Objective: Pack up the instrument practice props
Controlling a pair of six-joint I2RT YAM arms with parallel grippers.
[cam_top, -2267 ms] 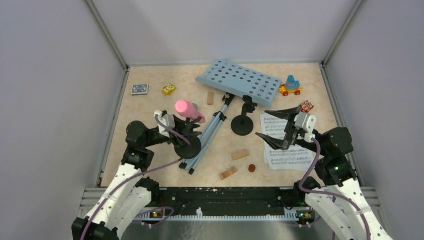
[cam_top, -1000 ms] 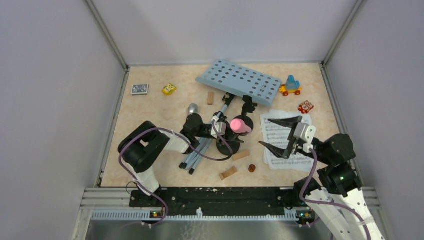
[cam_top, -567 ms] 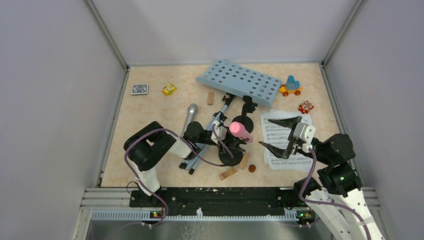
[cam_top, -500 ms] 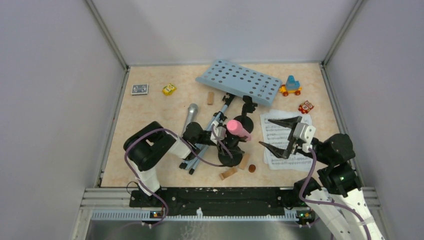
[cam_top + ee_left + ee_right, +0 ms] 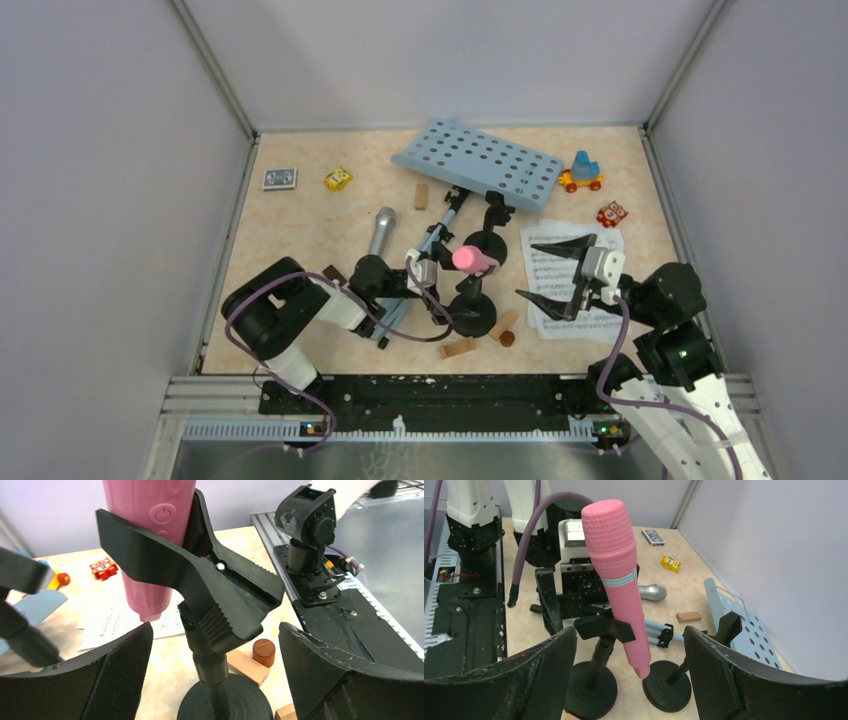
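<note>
between jaws of the spread left pincer [image 5: 215, 667], pink microphone [image 5: 150, 545] clipped in black round-based holder [image 5: 225, 605], right pincer [image 5: 629, 645] also agape

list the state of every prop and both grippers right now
pink microphone, clipped in near mic holder, head up
near mic holder, standing on its base, between the open left jaws
far mic holder, standing, clip empty
silver microphone, lying loose on the table
music rack, lying down, legs folded
sheet music, flat on the table
left gripper, open, holding nothing
right gripper, open, empty, above the sheet music
</note>
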